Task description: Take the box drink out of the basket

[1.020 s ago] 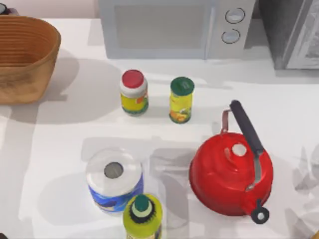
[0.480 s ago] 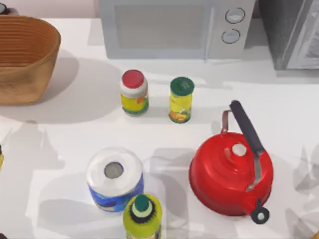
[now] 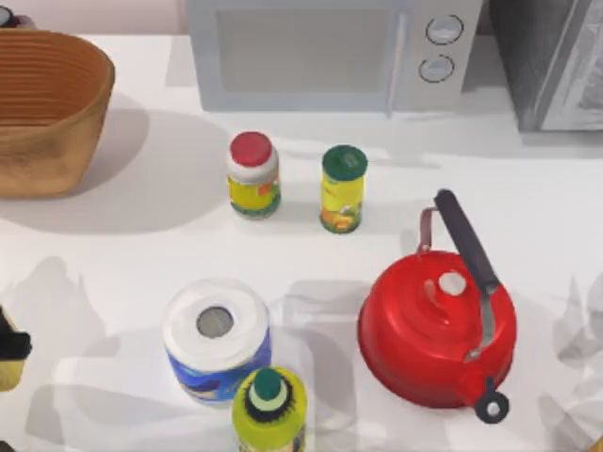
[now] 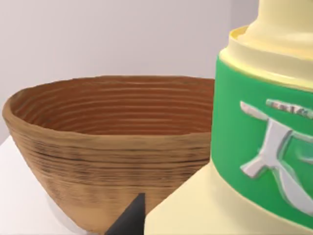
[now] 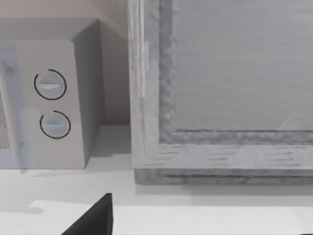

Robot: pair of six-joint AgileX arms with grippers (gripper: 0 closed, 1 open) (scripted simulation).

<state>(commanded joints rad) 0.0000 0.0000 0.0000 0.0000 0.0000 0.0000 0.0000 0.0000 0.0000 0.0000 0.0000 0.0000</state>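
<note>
The wicker basket [image 3: 57, 141] stands at the table's back left corner. Well in front of it, at the left edge of the top view, my left gripper [image 3: 11, 347] holds the pale yellow box drink [image 3: 8, 375] outside the basket. In the left wrist view the box drink [image 4: 264, 147] looms close, with a green band and a silver mark, one dark fingertip [image 4: 129, 221] beside it and the basket [image 4: 107, 147] behind. One dark finger [image 5: 93, 220] of my right gripper shows in the right wrist view.
A microwave [image 3: 320, 52] and a grey cabinet [image 3: 556, 61] line the back. Two yellow-labelled jars [image 3: 252, 174] [image 3: 343, 188] stand mid-table. A red kettle [image 3: 435, 330], a paper roll [image 3: 215, 334] and a green-capped yellow bottle [image 3: 269, 410] crowd the front.
My left gripper with the box drink has come into the top view at the left edge, moving toward the table's front, away from the basket. Its shadow has slid forward too.
</note>
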